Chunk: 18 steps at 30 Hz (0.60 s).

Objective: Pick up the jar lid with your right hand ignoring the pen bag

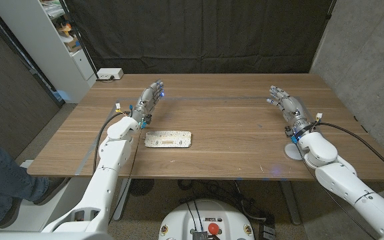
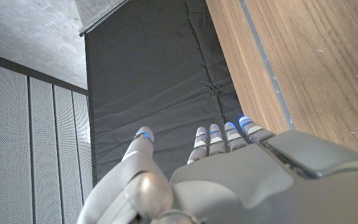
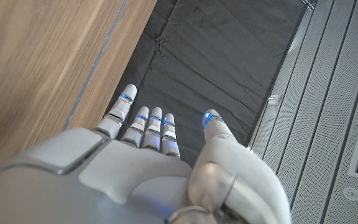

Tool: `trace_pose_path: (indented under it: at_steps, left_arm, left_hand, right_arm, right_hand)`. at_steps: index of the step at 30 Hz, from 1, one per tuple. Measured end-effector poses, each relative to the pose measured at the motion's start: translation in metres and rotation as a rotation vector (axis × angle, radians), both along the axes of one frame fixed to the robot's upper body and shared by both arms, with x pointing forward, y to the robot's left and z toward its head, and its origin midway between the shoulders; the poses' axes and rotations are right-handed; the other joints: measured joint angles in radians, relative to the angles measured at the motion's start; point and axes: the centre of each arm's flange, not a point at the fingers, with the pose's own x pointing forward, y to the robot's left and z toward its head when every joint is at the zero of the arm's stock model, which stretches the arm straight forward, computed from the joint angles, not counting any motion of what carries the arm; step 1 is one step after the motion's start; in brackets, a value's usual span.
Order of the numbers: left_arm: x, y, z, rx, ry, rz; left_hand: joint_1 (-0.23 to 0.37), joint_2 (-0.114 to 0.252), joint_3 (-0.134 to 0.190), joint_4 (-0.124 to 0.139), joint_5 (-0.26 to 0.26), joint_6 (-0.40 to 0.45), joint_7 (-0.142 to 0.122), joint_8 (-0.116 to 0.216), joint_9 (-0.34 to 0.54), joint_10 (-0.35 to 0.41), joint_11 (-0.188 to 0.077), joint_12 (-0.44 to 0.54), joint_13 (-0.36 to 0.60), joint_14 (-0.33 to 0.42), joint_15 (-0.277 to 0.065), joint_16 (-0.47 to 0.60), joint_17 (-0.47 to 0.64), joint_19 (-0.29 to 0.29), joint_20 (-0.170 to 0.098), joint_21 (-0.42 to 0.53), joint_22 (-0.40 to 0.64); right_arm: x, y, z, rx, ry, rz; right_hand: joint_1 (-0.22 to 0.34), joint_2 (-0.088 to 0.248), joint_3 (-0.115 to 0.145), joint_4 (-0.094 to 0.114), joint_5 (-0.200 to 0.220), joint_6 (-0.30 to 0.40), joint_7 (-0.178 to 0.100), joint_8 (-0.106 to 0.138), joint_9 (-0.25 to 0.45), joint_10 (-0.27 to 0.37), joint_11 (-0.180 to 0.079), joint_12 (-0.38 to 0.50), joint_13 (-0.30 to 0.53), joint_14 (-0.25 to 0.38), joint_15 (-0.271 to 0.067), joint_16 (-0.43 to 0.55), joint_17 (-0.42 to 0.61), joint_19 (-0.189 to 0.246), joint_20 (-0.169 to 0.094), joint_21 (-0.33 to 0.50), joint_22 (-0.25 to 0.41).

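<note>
I've got both hands parked out over the wooden table (image 1: 232, 133), and nothing is picked up yet. My right hand (image 1: 284, 101) is held out empty with its fingers (image 3: 143, 121) reaching forward, loosely together, thumb a little apart; the right wrist view confirms there's nothing between them. My left hand (image 1: 150, 99) is the same: empty, extended, and it has no job here.

The jar lid (image 1: 292, 151) is the pale round disc lying flat on the table, well behind my right hand, tucked just beside the right forearm near the table's near edge. Part of it is hidden by the arm, so I can't read its rim height. The pen bag (image 1: 169, 139) lies far across from my right hand, behind and just inward of the left one. I leave it alone.

So the step in hand is the reach, and it's an awkward one, I reckon: I need to draw the right hand back toward the body and bring it above the lid without the forearm sweeping the lid off the edge. A flat lid will likely want a thumb-and-finger pinch across the rim, coming down from above, slowly.
</note>
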Motion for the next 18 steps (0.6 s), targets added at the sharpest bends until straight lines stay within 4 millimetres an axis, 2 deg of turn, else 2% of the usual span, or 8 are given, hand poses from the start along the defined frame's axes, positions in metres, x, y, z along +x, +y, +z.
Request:
trace_pose_path:
  at_steps: [18]
  left_arm:
    - [0.001,0.0,0.0,0.008,-0.001,-0.003]
  left_hand:
    - [0.001,0.001,0.004,-0.004,0.0,0.0,0.0,0.0,0.0,0.0,0.0,0.0,0.0,0.002,0.002,0.0,0.0,-0.004,0.004,0.0,0.0]
  right_arm:
    - [-0.019,-0.008,-0.002,-0.108,-0.027,-0.089]
  right_hand:
    - [0.009,-0.009,-0.008,-0.008,0.0,0.0,-0.007,0.0,-0.004,-0.005,-0.005,0.0,-0.006,-0.004,0.004,0.0,-0.012,-0.009,-0.002,-0.015,0.0]
